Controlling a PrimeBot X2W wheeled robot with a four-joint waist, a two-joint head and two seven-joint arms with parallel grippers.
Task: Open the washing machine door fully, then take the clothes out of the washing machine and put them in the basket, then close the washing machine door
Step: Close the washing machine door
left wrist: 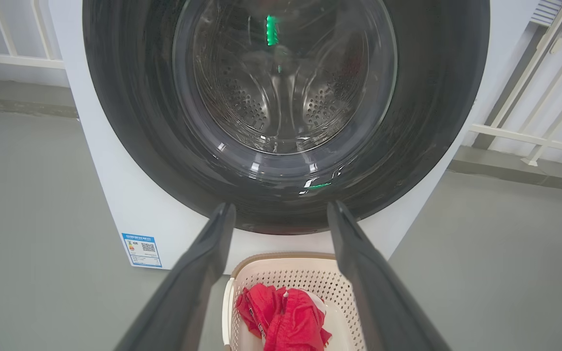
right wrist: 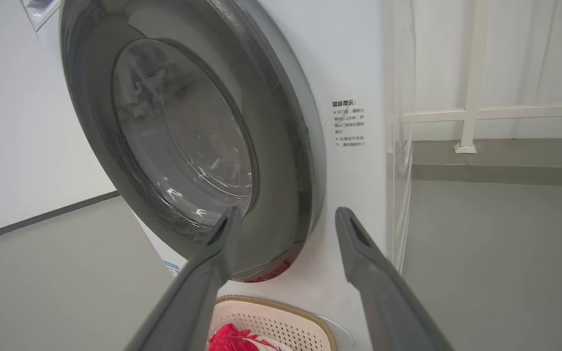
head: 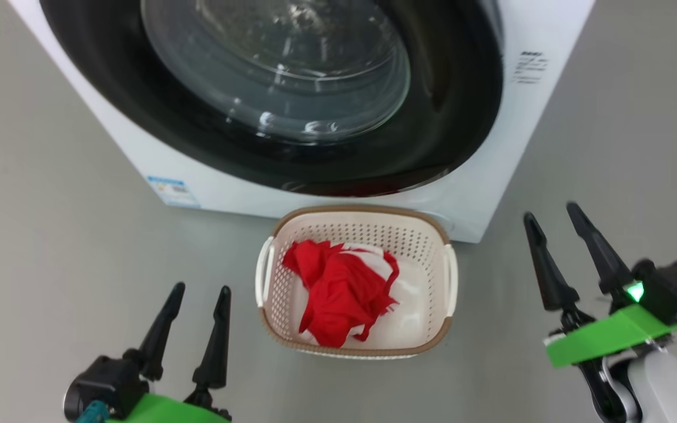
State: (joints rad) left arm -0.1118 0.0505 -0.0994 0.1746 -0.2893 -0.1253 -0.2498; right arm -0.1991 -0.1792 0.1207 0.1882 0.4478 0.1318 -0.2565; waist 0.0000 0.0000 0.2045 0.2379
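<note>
A: "Where's everything?"
B: "Left claw [head: 203,288], seven o'clock, is gaping empty. Clothes [head: 338,288] are lying in the basket [head: 362,210] at six. Right claw [head: 551,211], four o'clock, is gaping empty too."
A: "Danger?"
B: "Washing machine door [head: 450,117], twelve o'clock, is sitting shut."

Found left gripper [head: 202,288] at lower left of head view, both dark fingers parted, pointing up, nothing between them. Found right gripper [head: 551,211] at lower right, further up that view, fingers likewise spread and empty, leaning slightly leftward. Noted pale right forearm [head: 664,376] beneath green wrist band [head: 609,341].
</note>
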